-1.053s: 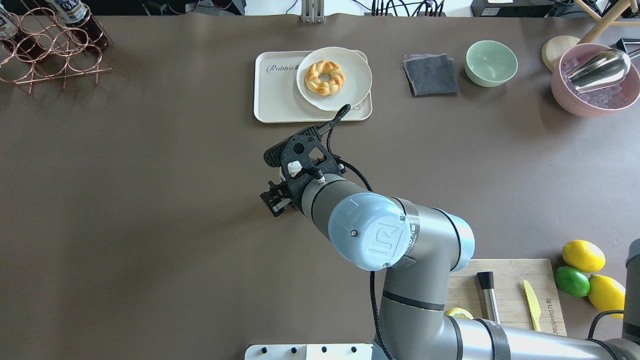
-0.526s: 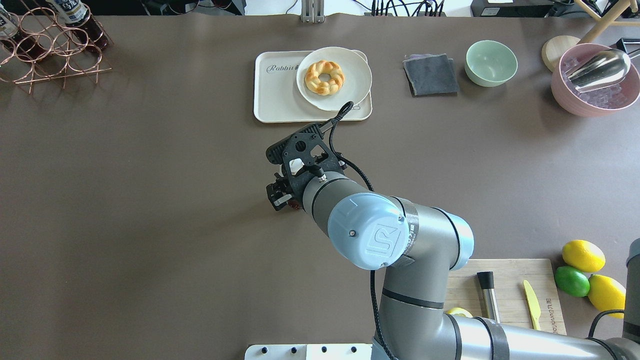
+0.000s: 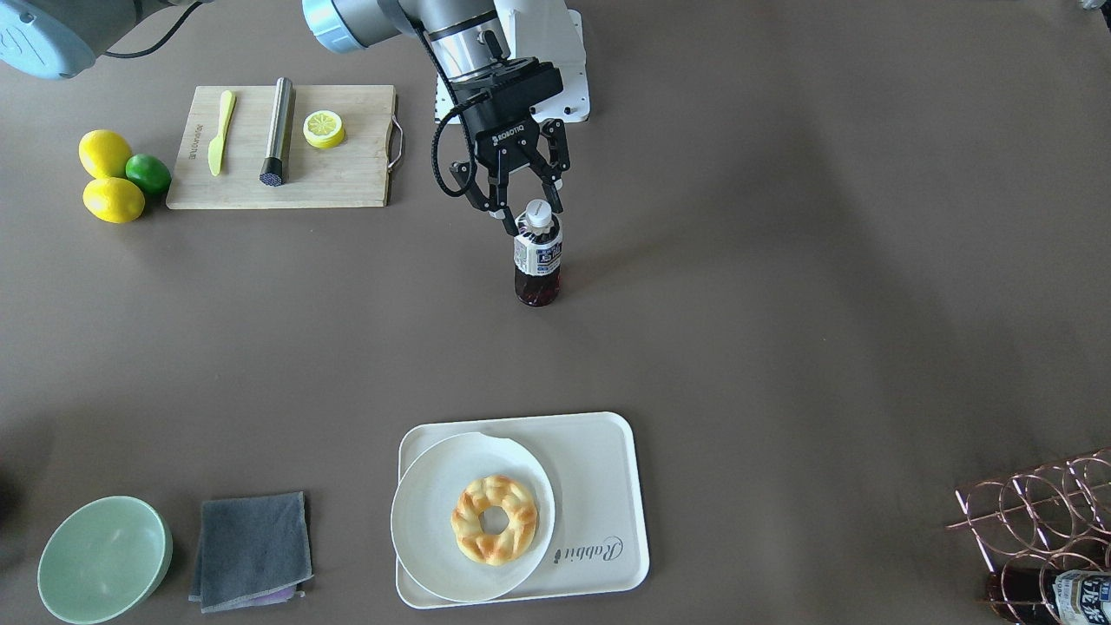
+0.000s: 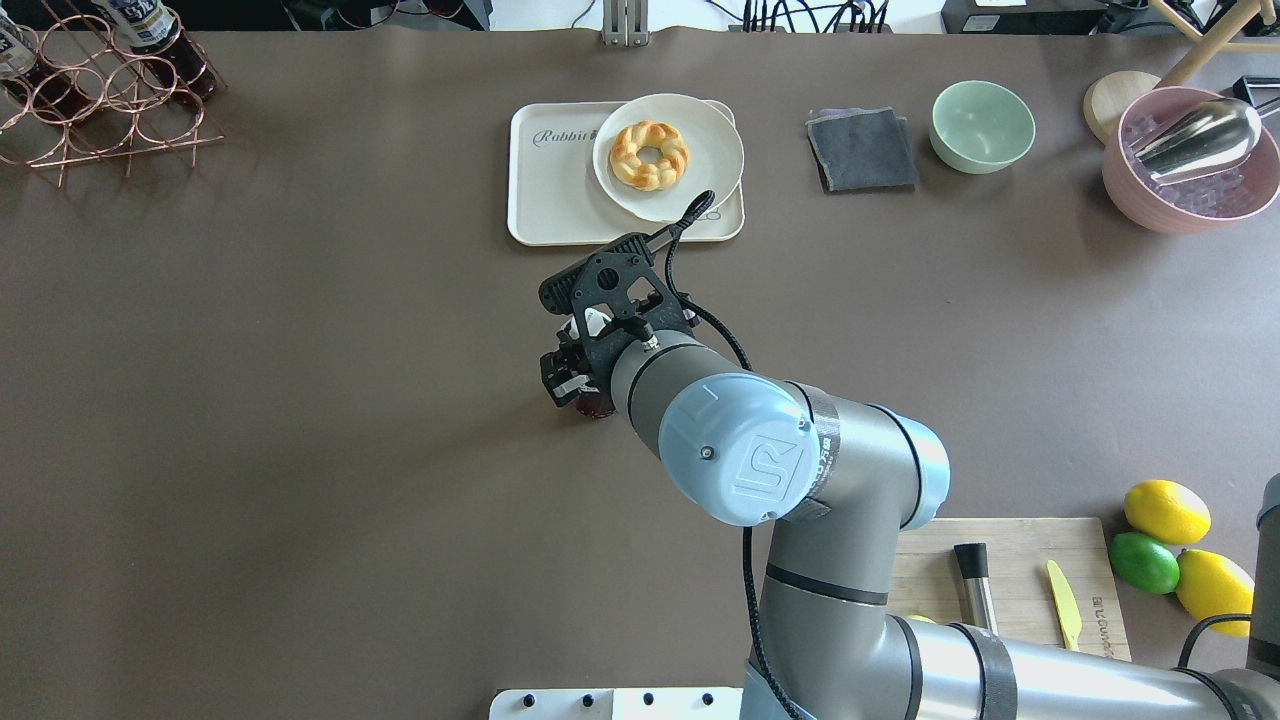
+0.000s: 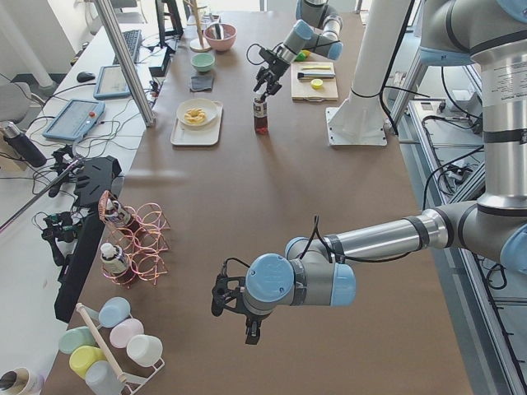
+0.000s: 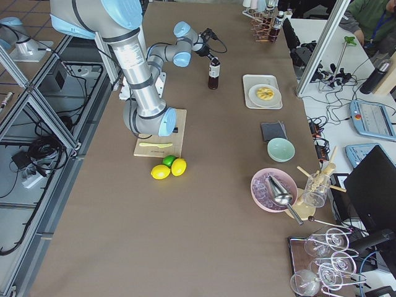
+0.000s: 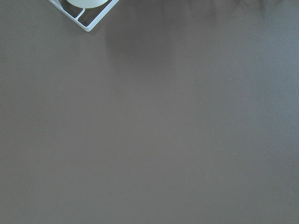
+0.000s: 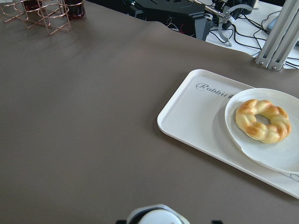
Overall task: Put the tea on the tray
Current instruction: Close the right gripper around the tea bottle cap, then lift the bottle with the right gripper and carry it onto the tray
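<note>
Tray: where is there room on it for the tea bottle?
The tray is bare at the end with the Rabbit lettering, between that rim and the plate. The other end is crowded: the plate with the donut covers it and spills over the rim.

The tea [image 3: 538,260] stands on the table [image 3: 781,304], well apart from the tray [image 3: 599,469] bearing a plate [image 3: 425,503].

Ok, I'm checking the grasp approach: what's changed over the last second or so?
The right gripper shifted slightly towards the tray, closing in over the tea; its fingers now flank the cap, not visibly clamped. The tray and doughnut plate stayed put.
</note>
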You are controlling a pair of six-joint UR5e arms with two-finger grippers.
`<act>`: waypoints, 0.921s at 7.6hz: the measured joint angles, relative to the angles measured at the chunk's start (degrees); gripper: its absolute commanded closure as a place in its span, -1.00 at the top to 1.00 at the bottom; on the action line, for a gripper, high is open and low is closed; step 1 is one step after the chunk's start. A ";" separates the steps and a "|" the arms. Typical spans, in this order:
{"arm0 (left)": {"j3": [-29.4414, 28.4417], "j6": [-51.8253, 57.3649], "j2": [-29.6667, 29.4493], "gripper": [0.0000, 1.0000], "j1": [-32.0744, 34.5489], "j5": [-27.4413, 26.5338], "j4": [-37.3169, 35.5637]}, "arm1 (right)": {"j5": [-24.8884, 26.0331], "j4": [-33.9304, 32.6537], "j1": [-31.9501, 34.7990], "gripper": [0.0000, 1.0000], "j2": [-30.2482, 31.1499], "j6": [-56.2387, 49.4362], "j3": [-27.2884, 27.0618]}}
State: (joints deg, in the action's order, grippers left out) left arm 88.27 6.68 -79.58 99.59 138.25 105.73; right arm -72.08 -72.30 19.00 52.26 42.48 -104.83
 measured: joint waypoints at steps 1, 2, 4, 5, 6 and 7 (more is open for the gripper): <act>-0.02 0.00 0.02 0.98 0.04 0.00 0.06 | 0.01 0.03 0.00 0.15 -0.10 0.33 0.25; -0.03 0.00 0.01 0.98 0.06 0.00 0.08 | 0.01 0.04 0.04 0.10 -0.43 0.57 0.40; -0.01 0.00 0.01 0.98 0.09 0.00 0.09 | -0.10 0.05 0.03 -0.02 -1.13 0.80 0.48; 0.02 0.00 0.00 0.98 0.12 0.00 0.09 | -0.14 0.05 0.04 -0.02 -1.23 0.83 0.50; 0.04 0.00 0.01 0.98 0.12 0.00 0.09 | -0.16 0.05 0.02 -0.11 -1.21 0.84 0.51; 0.10 0.00 -0.01 0.98 0.13 0.00 0.09 | -0.16 0.05 0.01 -0.61 -1.17 0.85 0.50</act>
State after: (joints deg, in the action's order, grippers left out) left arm 88.37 6.68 -79.59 99.71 138.25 105.82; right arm -72.24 -72.25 19.01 51.09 43.33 -104.33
